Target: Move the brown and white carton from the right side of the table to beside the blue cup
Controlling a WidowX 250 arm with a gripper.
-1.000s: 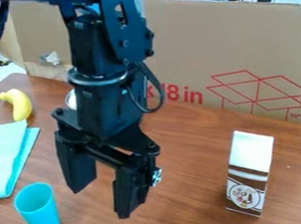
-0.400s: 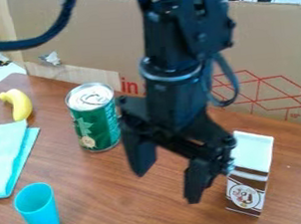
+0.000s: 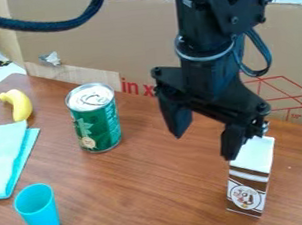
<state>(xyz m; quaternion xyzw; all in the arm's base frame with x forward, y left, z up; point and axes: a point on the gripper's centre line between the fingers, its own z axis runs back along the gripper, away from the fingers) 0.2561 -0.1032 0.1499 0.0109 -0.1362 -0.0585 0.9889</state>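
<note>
Taking the whole view as a clock, a tall green metal can with a silver top [image 3: 95, 121] stands at nine o'clock, near the middle. Farther out, a curved yellow banana [image 3: 20, 105] lies between nine and ten. A folded light-blue cloth [image 3: 3, 161] is between eight and nine. A round, bright blue cup [image 3: 39, 215] stands between seven and eight. All four are on a brown wooden table [image 3: 148, 195]. A big tan cardboard sheet [image 3: 139, 32] is behind them at twelve.

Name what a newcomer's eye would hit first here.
The black gripper, open and empty above the table, overlapping the brown-and-white carton's top in view. Then the green can, upright left of center, and the cyan cup, lower left. The yellow banana pops at upper left.
</note>
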